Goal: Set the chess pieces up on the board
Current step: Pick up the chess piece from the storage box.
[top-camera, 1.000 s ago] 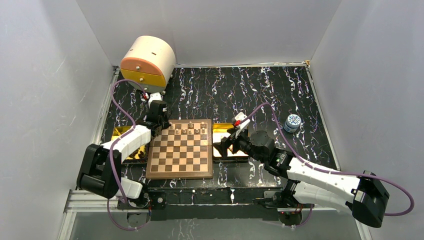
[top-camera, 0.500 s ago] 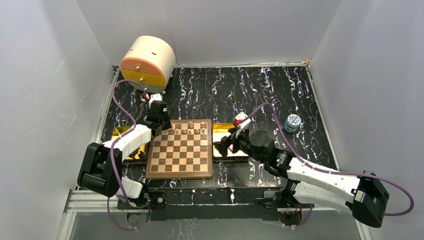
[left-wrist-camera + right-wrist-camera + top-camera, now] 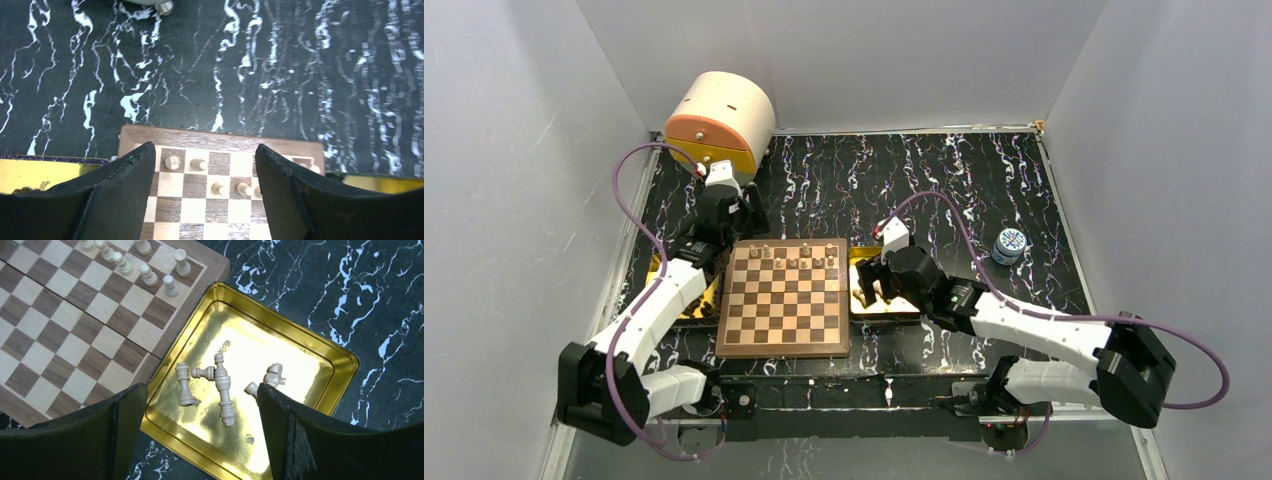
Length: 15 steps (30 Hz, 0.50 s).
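The board lies in the lower middle of the overhead view, flat on the black, white-veined desk, with a gold tray touching or just beside each of its side edges. A few light wooden chess pieces stand upright on its two top rows; none shows on the lower rows. In the left wrist view the left hand hangs above the board's upper left corner with its two black fingers spread wide and nothing between them, released; two pieces stand on the corner squares between the fingertips and more on the next row. A strip of the left gold tray shows at the lower left of that frame. In the right wrist view the right hand is also released, its fingers wide apart and grasping nothing, held over the right gold tray. Several chess pieces lie toppled on that tray's floor, some touching one another, in the middle of the frame. A rounded cream-and-orange drawer box sits at the desk's upper left corner, and a small blue-and-white jar stands toward the right edge, well apart from the board.
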Each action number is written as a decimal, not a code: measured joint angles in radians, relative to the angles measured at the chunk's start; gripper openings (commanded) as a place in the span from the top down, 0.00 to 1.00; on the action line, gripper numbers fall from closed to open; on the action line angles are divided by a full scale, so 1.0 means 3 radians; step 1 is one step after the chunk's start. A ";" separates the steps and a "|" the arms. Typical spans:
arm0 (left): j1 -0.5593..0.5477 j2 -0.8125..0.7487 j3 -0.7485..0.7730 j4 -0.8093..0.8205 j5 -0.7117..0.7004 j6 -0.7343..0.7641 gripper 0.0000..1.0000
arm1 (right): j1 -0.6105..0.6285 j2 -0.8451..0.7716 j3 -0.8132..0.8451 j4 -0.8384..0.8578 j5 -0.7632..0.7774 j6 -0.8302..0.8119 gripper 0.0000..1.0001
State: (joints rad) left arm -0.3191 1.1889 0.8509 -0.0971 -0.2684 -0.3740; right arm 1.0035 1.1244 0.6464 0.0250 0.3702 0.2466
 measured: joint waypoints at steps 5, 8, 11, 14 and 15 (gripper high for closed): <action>0.0000 -0.0329 -0.0022 0.0009 0.0266 0.0069 0.12 | -0.0184 0.0324 0.0231 -0.0338 -0.0023 0.0076 0.32; 0.0000 -0.0412 -0.0022 -0.0008 0.0401 0.0109 0.10 | -0.0462 0.0472 0.0281 -0.0514 -0.0148 0.0095 0.43; 0.0000 -0.0418 -0.0022 -0.0071 0.0528 0.0150 0.10 | -0.0750 0.0546 0.0285 -0.0664 -0.0264 0.0114 0.48; 0.0000 -0.0430 -0.0028 -0.0144 0.0612 0.0220 0.10 | -0.0890 0.0593 0.0291 -0.0758 -0.0367 0.0065 0.48; -0.0001 -0.0446 -0.0039 -0.0160 0.0614 0.0244 0.10 | -0.0913 0.0618 0.0312 -0.0799 -0.0406 0.0034 0.48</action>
State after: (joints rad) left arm -0.3195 1.0550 0.8391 -0.1452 -0.0841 -0.3008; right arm 0.7296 1.3098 0.7399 -0.2146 0.2485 0.2569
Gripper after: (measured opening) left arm 0.899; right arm 0.520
